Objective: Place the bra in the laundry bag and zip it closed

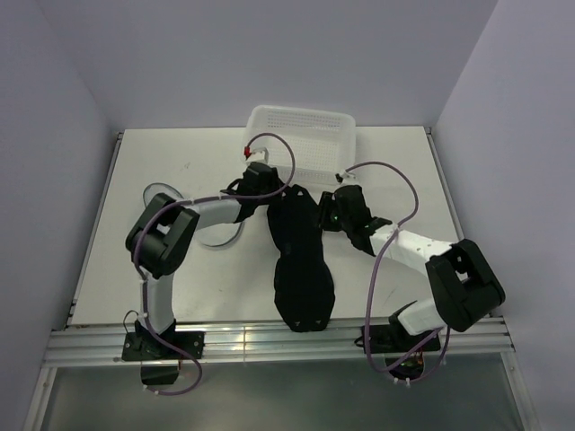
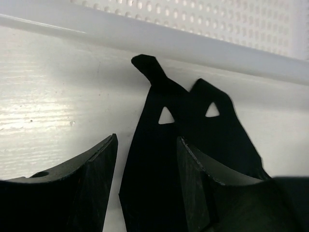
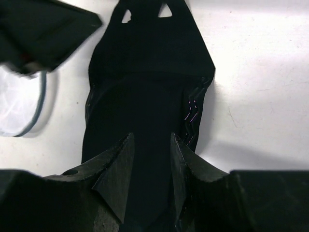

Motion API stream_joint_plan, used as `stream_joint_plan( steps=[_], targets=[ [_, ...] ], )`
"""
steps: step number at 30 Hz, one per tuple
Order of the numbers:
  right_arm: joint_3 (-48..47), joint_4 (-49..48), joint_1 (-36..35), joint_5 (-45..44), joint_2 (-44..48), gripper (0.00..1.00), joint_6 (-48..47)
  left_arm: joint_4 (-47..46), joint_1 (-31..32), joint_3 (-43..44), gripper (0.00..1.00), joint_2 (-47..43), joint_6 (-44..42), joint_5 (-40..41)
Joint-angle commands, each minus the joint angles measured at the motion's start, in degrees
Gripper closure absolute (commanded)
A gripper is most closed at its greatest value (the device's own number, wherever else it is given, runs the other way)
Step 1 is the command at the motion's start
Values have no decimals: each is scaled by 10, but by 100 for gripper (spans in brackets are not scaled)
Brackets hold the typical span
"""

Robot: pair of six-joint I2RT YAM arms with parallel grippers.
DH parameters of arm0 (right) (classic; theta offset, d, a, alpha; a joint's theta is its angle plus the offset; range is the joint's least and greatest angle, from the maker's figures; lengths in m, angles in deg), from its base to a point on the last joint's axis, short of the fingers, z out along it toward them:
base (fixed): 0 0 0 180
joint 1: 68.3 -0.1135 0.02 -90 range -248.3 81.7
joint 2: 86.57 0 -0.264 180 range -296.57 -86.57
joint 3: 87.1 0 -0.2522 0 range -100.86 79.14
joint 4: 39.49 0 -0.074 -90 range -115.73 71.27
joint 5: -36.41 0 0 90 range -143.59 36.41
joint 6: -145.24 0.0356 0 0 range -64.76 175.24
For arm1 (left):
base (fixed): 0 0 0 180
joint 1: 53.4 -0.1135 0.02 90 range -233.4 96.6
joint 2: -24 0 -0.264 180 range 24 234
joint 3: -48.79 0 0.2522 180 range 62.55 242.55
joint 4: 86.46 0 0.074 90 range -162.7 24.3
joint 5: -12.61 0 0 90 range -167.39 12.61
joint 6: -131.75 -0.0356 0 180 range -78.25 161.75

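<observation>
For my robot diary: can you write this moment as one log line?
bra: flat on table | left claw: open over its strap end | right claw: over bra, grip unclear

You have a black bra (image 1: 301,269) on a white bench (image 1: 404,162), with a white, hole-dotted basket (image 1: 305,135) beyond.

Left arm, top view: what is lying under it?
The laundry bag: its pale round rim shows either side of the left arm, on the table. The arm covers its middle, so its zipper cannot be seen.
</observation>
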Motion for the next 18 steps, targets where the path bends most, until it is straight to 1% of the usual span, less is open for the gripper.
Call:
stream_joint_plan(
  steps=[1,3,5,7,11,14,15,18],
  targets=[
    [20,-43,0,-3,35,57,-1,30,3,65,42,43,-25,16],
    [21,-44,0,-15,26,57,0,47,4,84,41,66,-28,30],
    [6,-36,0,-16,15,57,-1,63,4,116,41,84,-31,42],
    [6,-47,0,-9,16,57,5,84,5,140,41,106,-38,44],
    [19,-57,0,-3,34,57,5,91,5,155,41,125,-44,39],
    [24,-57,0,-4,50,57,5,91,7,161,46,137,-45,30],
    [25,-57,-1,-5,60,57,5,92,10,162,52,141,-46,30],
    [24,-53,-1,-8,82,57,5,90,22,157,60,143,-54,34]
  ],
)
